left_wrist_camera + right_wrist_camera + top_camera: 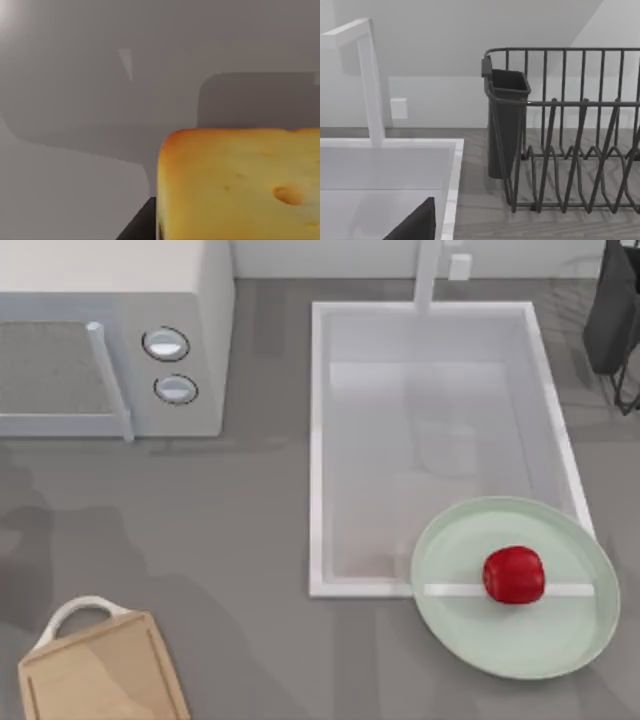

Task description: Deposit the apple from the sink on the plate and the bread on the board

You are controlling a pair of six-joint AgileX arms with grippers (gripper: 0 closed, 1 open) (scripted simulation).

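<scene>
White and wide, the sink (320, 440) takes the middle of the grey counter (230, 530), beside a microwave (110, 340) and a dark dish rack (570, 150). Next in size, the mint-green plate (560, 640) overlaps the sink's front right corner, and the tan board (100, 675) lies at the front left. On the plate rests the red apple (514, 575). Close before the left wrist camera is the bread (240, 185); whether jaws grasp it, I cannot tell.
</scene>
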